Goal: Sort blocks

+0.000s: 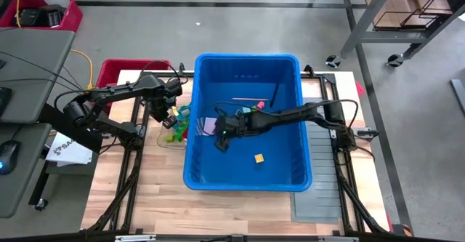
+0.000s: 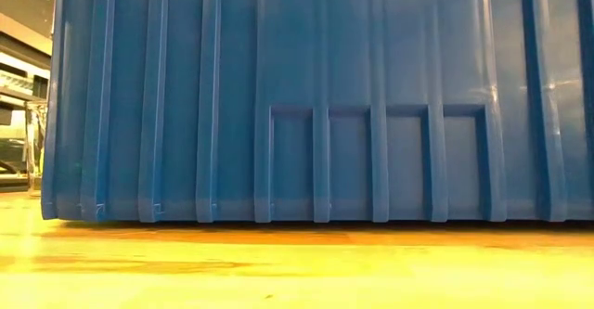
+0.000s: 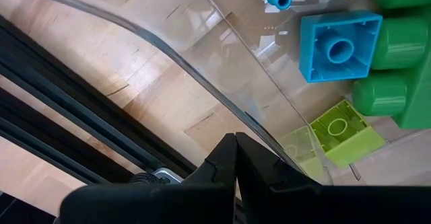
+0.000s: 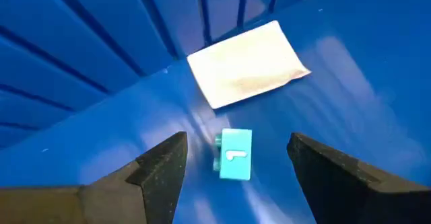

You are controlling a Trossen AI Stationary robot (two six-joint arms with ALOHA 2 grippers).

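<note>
Wooden table [image 1: 152, 198] with blue bin [image 1: 247, 178], clear tray [image 1: 164, 137], grey panels [image 1: 323, 198].

We're not really finding much to read here. The only lettering we're spotting is on a white sheet [image 1: 64, 150] lying at the left edge of the counter in the high view, starting with something like "SA", but the rest is getting cut off and we can't make it out.
</note>
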